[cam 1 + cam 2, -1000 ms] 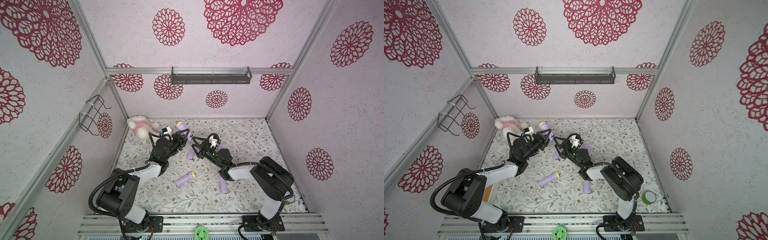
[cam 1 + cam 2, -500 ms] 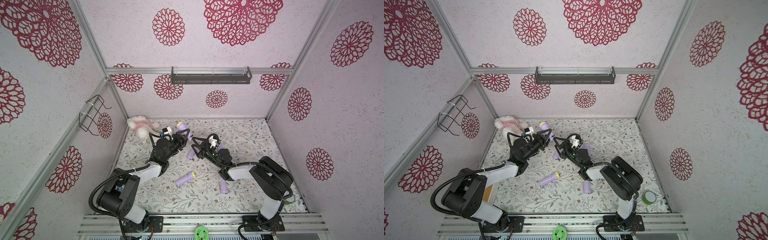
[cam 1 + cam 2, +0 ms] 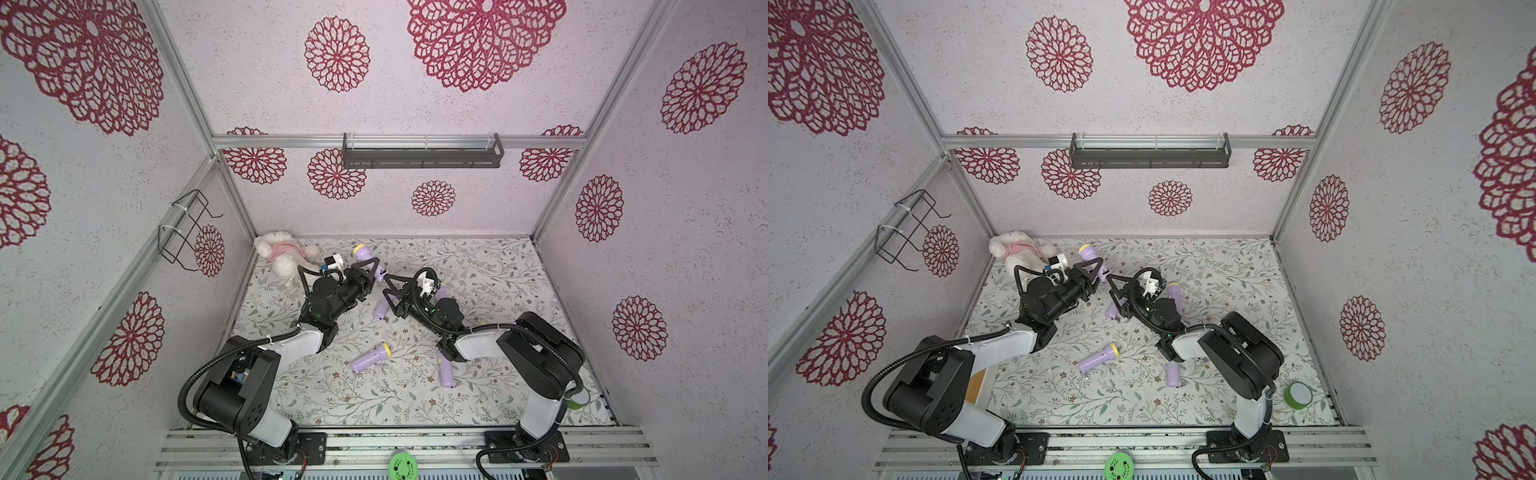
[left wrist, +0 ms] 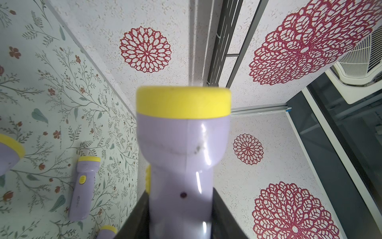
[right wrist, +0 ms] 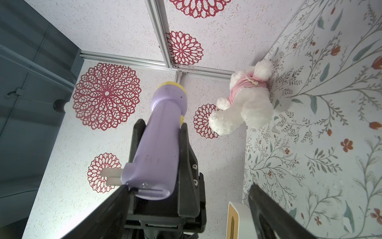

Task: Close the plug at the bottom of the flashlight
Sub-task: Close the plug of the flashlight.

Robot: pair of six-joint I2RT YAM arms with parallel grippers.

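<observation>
Your left gripper (image 3: 370,267) clamps the purple flashlight (image 4: 184,157) by its body. Your right gripper (image 3: 386,289) stands wide open, empty, beside the protruding plug (image 5: 111,175).

Five purple flashlights (image 3: 371,358) by my count: one flashlight (image 3: 360,251) in the left tool (image 3: 374,269), one under the right tool (image 3: 389,294), three loose nearby. One plush toy (image 3: 284,253), one tape roll (image 3: 1298,395), one shelf (image 3: 422,158), one wire basket (image 3: 185,230).

You had bright, even, diffuse light in both top views; shadows on the floor (image 3: 490,274) were soft and faint. Wide lenses bowed the rails (image 3: 183,83) toward the edges. In the left wrist view the flashlight (image 4: 182,157) was blurred close up, with white glare streaks.
</observation>
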